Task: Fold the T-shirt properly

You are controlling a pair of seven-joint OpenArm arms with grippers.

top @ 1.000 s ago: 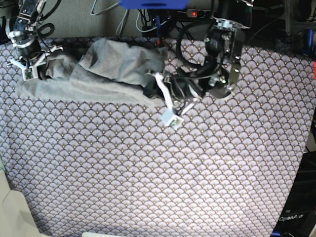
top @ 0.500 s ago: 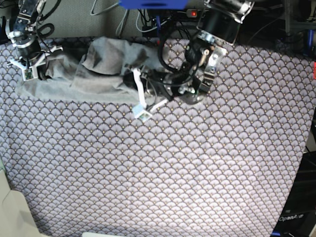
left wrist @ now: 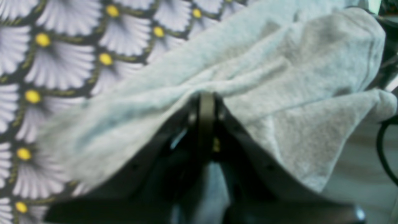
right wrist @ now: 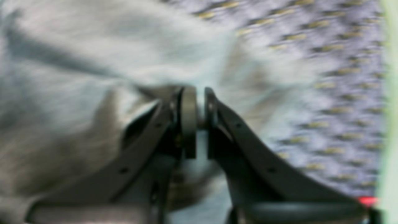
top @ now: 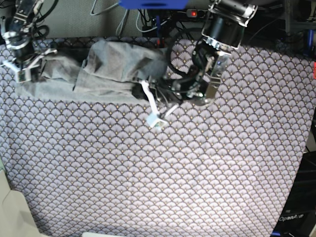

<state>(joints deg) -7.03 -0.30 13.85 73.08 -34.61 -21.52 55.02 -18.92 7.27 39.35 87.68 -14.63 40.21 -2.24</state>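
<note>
Along table's far edge: T-shirt (top: 106, 69) stretched, bunched, one end held.
Left gripper (top: 148, 91) swung rightward since earlier; both jaws clamped on fabric, right gripper (top: 19, 64) empty.

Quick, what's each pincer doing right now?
Left pincer: closed on the light grey knit T-shirt.
Right pincer: nearly shut and empty, above the same T-shirt.
</note>
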